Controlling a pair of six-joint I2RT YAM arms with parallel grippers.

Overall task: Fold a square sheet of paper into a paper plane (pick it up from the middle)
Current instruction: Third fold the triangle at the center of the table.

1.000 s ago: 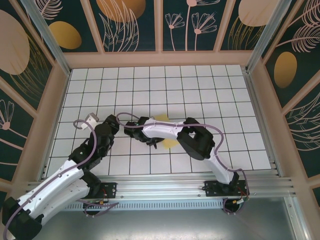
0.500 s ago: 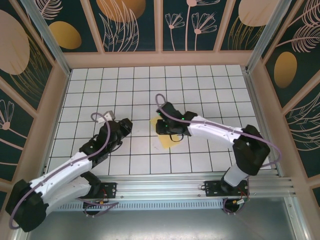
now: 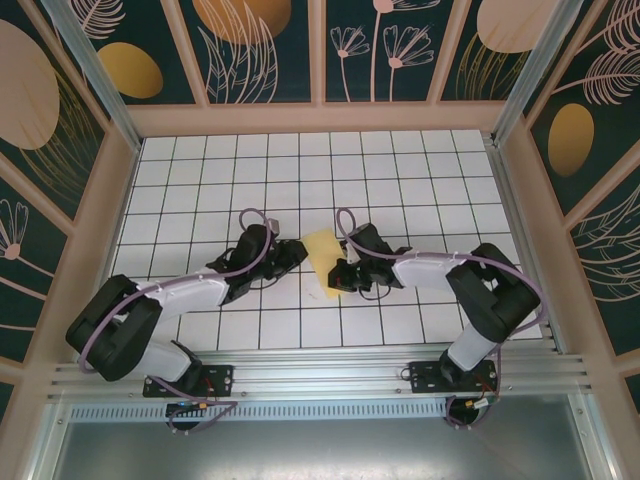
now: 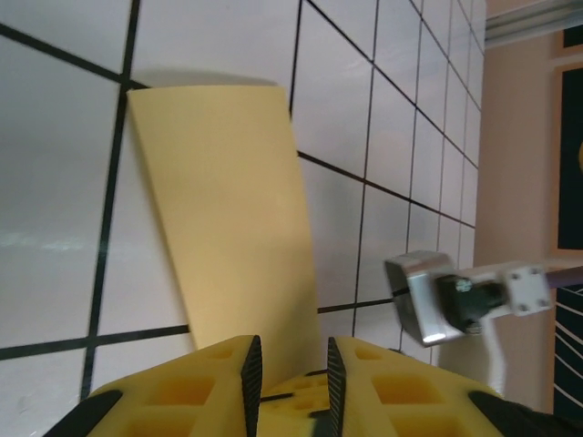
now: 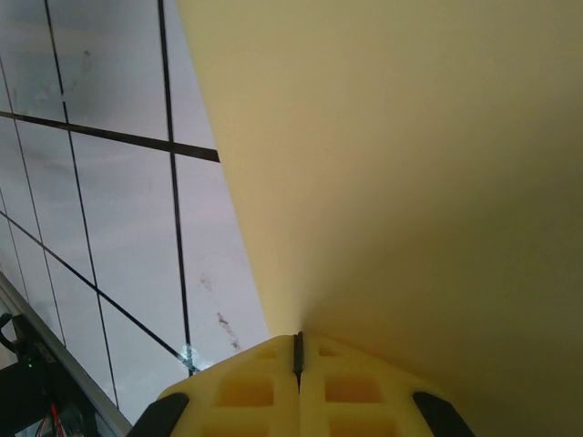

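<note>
Your right end effector (image 5: 296, 339) is pressed together on one edge of the folded yellow sheet of paper (image 3: 322, 258), pinching it. Your left end effector (image 4: 289, 353) is narrowly spread, and the gap between its fingers is empty. The sheet sits over the middle of the white-tiled desk (image 3: 400, 180), directly between the two end effectors.

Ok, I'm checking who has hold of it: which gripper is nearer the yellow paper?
Right. The right gripper is shut on the edge of the paper; the left gripper sits at its opposite edge, fingers slightly apart, contact unclear.
</note>
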